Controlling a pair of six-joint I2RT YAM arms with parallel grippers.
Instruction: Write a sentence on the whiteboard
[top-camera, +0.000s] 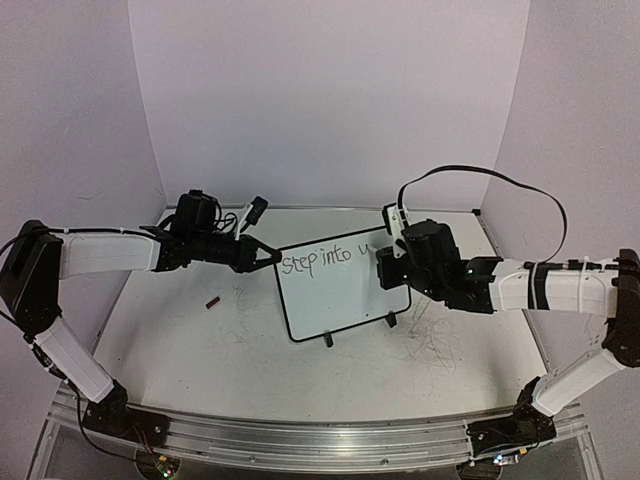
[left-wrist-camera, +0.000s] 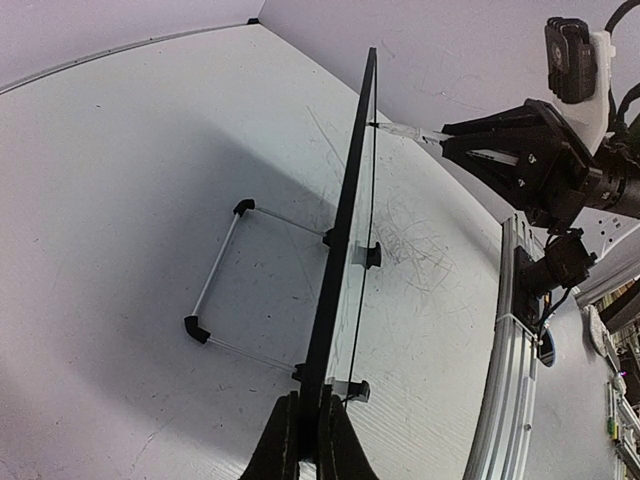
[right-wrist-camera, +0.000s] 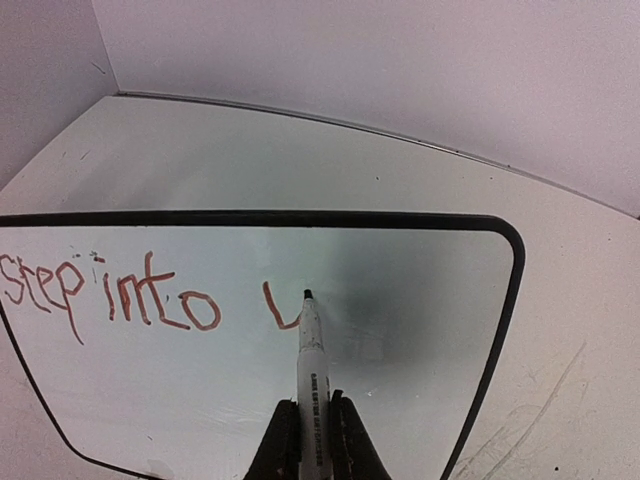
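Left fingers (left-wrist-camera: 283, 440): clenched on left edge of whiteboard (top-camera: 340, 295)
Right fingers (right-wrist-camera: 281, 445): grasped marker (right-wrist-camera: 311, 350), tip touched whiteboard
Risk: hard marker pressure might tip whiteboard, spoiling sentence (right-wrist-camera: 110, 295)

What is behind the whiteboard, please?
A thin wire stand with black corners lies on the table behind the whiteboard. The board's back face cannot be seen: the left wrist view is edge-on, the others show its front.
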